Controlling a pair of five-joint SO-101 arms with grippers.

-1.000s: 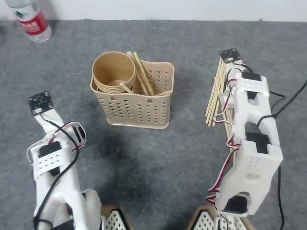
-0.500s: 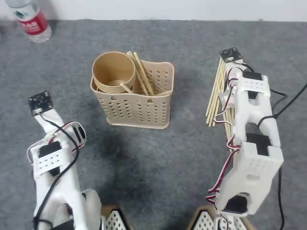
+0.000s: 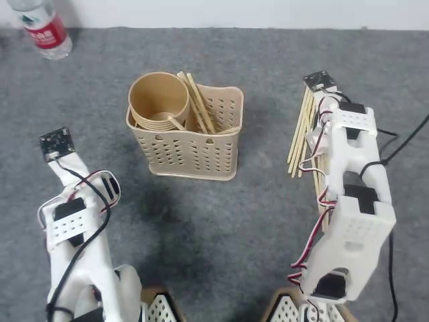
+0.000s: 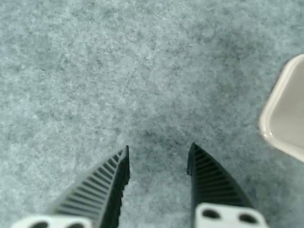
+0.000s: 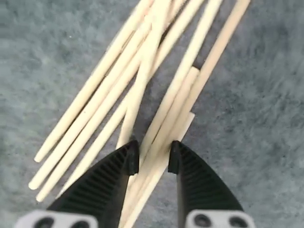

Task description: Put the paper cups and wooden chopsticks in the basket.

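A beige perforated basket (image 3: 201, 151) stands mid-table. Inside it sit stacked paper cups (image 3: 159, 100) and a few wooden chopsticks (image 3: 199, 102) leaning beside them. A loose bundle of wooden chopsticks (image 3: 299, 131) lies on the grey carpet to the basket's right, under the right arm. In the right wrist view my right gripper (image 5: 152, 154) is down at the carpet, its fingers part open around a couple of chopsticks (image 5: 164, 128) from the fanned pile. My left gripper (image 4: 159, 148) hangs open over bare carpet at the lower left, and a corner of the basket (image 4: 285, 114) shows at the edge of its view.
A plastic water bottle (image 3: 43, 27) with a red label lies at the back left corner. Grey carpet covers the table, with open room between the basket and both arms. The arm bases sit at the near edge.
The right arm's wrist has shifted and tilted slightly over the loose chopsticks. The left arm, basket and cups have not moved.
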